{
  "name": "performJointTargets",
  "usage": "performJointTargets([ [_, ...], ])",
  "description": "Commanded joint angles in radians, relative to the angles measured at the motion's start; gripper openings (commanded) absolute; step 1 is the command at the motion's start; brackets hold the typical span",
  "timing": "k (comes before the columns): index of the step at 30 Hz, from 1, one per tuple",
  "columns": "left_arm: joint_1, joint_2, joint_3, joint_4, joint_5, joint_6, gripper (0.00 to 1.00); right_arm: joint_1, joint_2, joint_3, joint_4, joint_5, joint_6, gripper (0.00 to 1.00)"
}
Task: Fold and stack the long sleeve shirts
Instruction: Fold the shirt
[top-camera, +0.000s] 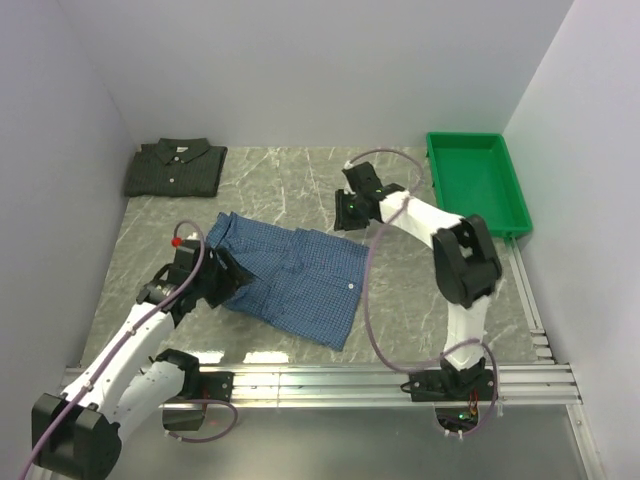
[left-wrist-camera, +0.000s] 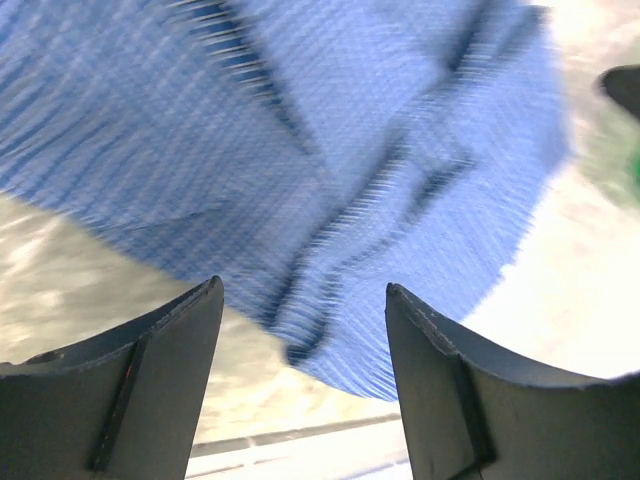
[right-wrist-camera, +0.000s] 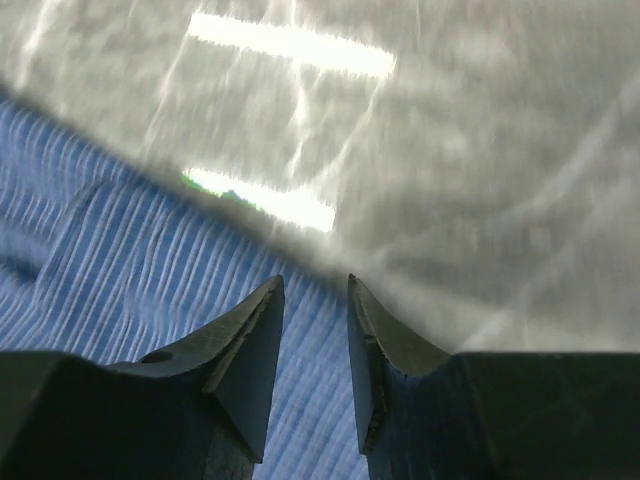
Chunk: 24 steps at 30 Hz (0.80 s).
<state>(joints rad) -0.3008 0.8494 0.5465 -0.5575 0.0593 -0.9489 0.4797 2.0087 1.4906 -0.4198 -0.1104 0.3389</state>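
Overhead view: blue check shirt lies rumpled on the table, while the dark green-grey shirt sits folded at the far left corner. Left wrist view: left gripper spread wide, with blurred blue cloth just beyond. Right wrist view: right gripper narrowly apart over the blue shirt's edge; whether it pinches cloth I cannot tell.

I find no legible text, label, brand, number or sign in any view. Nothing readable stands on the blue shirt, the dark check shirt or the green tray. Both wrist views are motion-blurred, and the overhead view is too coarse to resolve any marking on the arms.
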Motion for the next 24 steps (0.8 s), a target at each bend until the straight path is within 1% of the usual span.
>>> performJointTargets([
  [1, -0.009, 0.008, 0.093, 0.045, 0.105, 0.058, 0.72, 0.0, -0.217, -0.129, 0.019, -0.021, 0.049, 0.41],
  [2, -0.02, 0.046, 0.107, 0.06, 0.111, 0.062, 0.72, 0.002, -0.247, -0.176, 0.033, -0.025, 0.067, 0.41],
  [3, -0.026, 0.074, 0.139, 0.091, 0.122, 0.081, 0.73, 0.002, -0.305, -0.267, 0.064, -0.031, 0.106, 0.42],
  [4, -0.035, 0.104, 0.159, 0.103, 0.122, 0.09, 0.73, 0.003, -0.332, -0.315, 0.078, -0.035, 0.127, 0.43],
  [5, -0.053, 0.175, 0.18, 0.111, 0.119, 0.097, 0.73, 0.003, -0.358, -0.36, 0.091, -0.037, 0.15, 0.43],
  [6, -0.067, 0.213, 0.229, 0.123, 0.114, 0.119, 0.73, 0.005, -0.407, -0.403, 0.108, -0.044, 0.194, 0.45],
  [7, -0.083, 0.249, 0.253, 0.131, 0.093, 0.13, 0.72, 0.01, -0.43, -0.484, 0.142, -0.061, 0.215, 0.46],
  [8, -0.107, 0.32, 0.276, 0.133, 0.071, 0.139, 0.71, 0.011, -0.453, -0.521, 0.157, -0.063, 0.236, 0.46],
  [9, -0.112, 0.356, 0.315, 0.134, 0.056, 0.15, 0.7, 0.019, -0.49, -0.582, 0.189, -0.066, 0.273, 0.47],
  [11, -0.116, 0.445, 0.343, 0.139, -0.004, 0.165, 0.67, 0.028, -0.522, -0.636, 0.225, -0.078, 0.307, 0.47],
  [13, -0.115, 0.493, 0.366, 0.149, -0.045, 0.171, 0.65, 0.033, -0.55, -0.697, 0.284, -0.097, 0.351, 0.47],
  [17, -0.104, 0.623, 0.372, 0.185, -0.056, 0.147, 0.62, 0.039, -0.516, -0.721, 0.323, -0.115, 0.367, 0.47],
  [20, -0.083, 0.706, 0.354, 0.214, -0.058, 0.105, 0.59, 0.036, -0.444, -0.704, 0.332, -0.085, 0.359, 0.46],
  [22, -0.07, 0.743, 0.348, 0.211, -0.056, 0.085, 0.56, 0.037, -0.392, -0.684, 0.346, -0.072, 0.353, 0.46],
  [24, -0.054, 0.772, 0.32, 0.235, -0.053, 0.05, 0.55, 0.033, -0.331, -0.655, 0.342, -0.045, 0.327, 0.46],
])
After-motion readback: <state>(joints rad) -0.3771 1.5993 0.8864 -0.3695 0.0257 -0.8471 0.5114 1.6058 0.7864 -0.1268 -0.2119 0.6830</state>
